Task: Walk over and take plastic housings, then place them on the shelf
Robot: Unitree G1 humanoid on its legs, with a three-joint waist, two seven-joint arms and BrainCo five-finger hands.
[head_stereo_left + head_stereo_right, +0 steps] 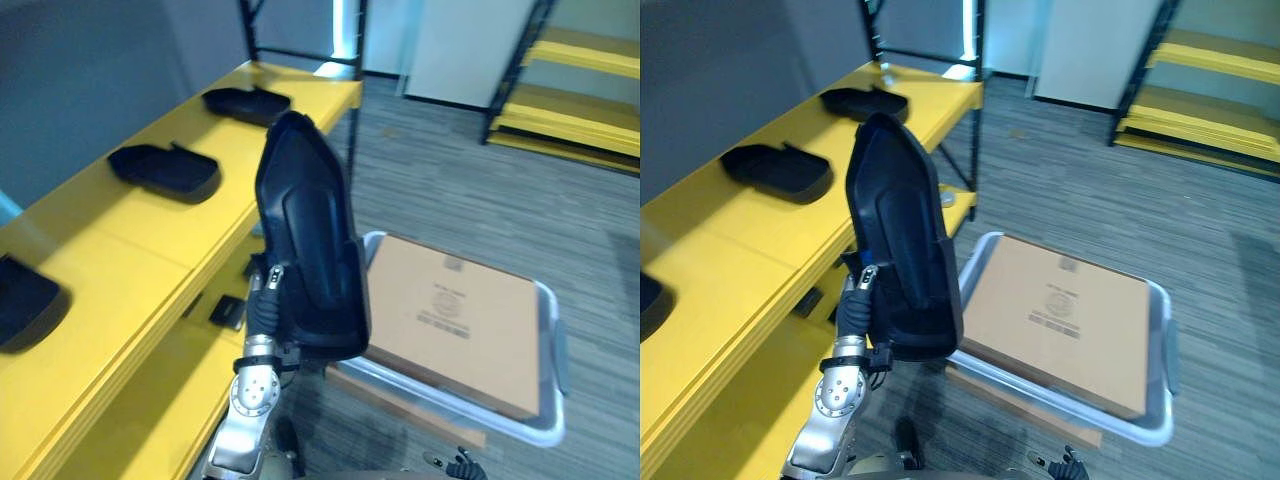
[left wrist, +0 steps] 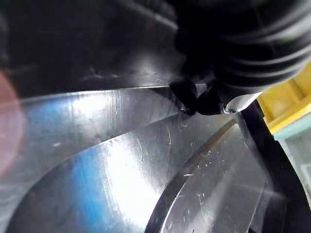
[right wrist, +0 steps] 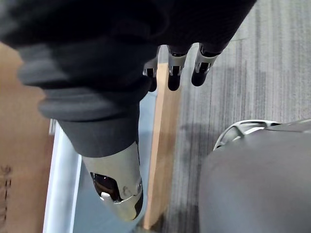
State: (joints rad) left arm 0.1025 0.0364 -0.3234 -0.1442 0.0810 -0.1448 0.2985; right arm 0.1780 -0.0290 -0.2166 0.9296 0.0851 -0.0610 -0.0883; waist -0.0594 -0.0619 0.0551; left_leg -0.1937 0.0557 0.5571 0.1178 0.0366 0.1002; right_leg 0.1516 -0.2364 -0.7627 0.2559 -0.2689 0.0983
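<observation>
Black plastic housing (image 1: 305, 240), long and shell-shaped, stands upright in the robot's left hand (image 1: 270, 292) at mid-scene, its lower end at the hand and its pointed end up, just right of the yellow shelf (image 1: 130, 250) and not yet over it. A silver fingertip (image 1: 275, 272) hooks over the housing's left rim; the other fingers are hidden behind the shell, so the grip reads as a pinch on that rim. Three like black housings (image 1: 165, 170) already lie spaced along the shelf, from near left to far. By the look of it, pickup is done and this piece awaits setting down, probably in the open stretch of shelf. At right, a flat brown cardboard box (image 1: 450, 320) sits in a pale grey tray (image 1: 548, 425). The right hand (image 3: 97, 58) hangs over the floor, fingers (image 3: 203, 68) loosely straight, holding nothing, well apart from the housing.
</observation>
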